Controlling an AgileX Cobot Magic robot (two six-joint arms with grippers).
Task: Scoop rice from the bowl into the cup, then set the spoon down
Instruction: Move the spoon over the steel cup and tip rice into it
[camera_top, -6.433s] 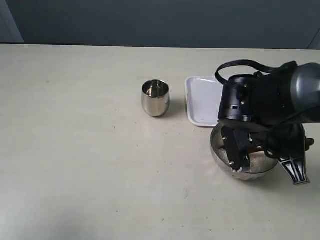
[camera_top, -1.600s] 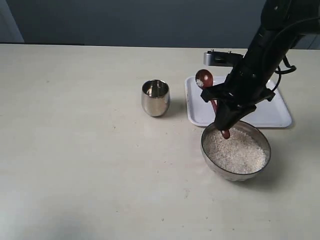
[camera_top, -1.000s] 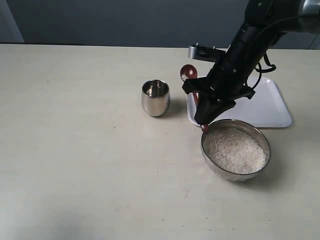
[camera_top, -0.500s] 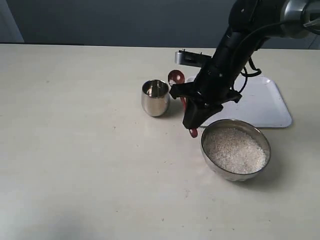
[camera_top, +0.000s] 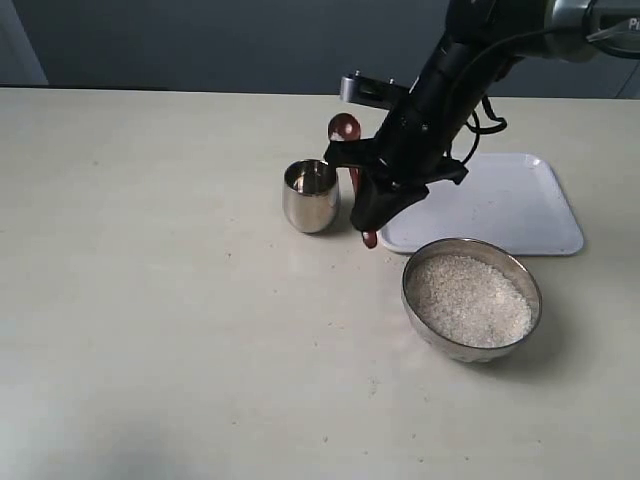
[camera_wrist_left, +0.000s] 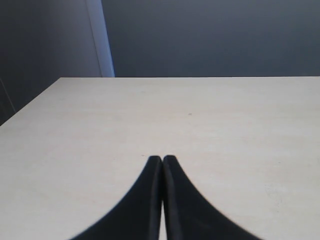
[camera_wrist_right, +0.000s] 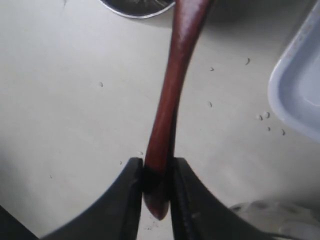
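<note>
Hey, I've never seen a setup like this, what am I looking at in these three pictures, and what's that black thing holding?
This is a robot with two arms, each ending in a two-fingered gripper. The wide picture looks over the table; the other two come from cameras on the wrists. On the table stand a small steel cup, a wide steel bowl of rice and a white tray. The right gripper clamps the handle of a wooden spoon, its head raised near the cup. The left gripper is shut on nothing.
</note>
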